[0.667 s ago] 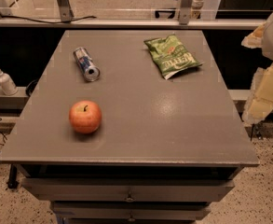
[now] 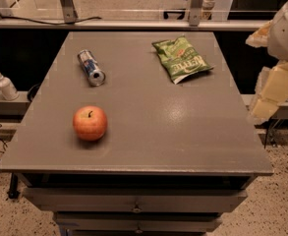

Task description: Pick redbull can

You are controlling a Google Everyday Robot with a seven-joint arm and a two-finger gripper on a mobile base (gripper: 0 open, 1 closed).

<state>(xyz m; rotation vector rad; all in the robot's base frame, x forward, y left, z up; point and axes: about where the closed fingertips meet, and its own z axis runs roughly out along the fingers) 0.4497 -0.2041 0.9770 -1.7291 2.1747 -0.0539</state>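
The redbull can point(image 2: 91, 67) lies on its side on the far left part of the grey table point(image 2: 148, 132), its shiny silver end facing the front. It is blue and silver with small red marks. My gripper point(image 2: 275, 93) shows as cream-coloured parts at the right edge of the view. It hangs beyond the table's right side, far from the can, and holds nothing that I can see. The white arm shell point(image 2: 287, 26) is above it.
A red apple point(image 2: 90, 123) stands on the front left of the table. A green chip bag point(image 2: 182, 59) lies at the far right. A white pump bottle point(image 2: 5, 84) stands on a ledge left of the table. Drawers sit below the table's front edge.
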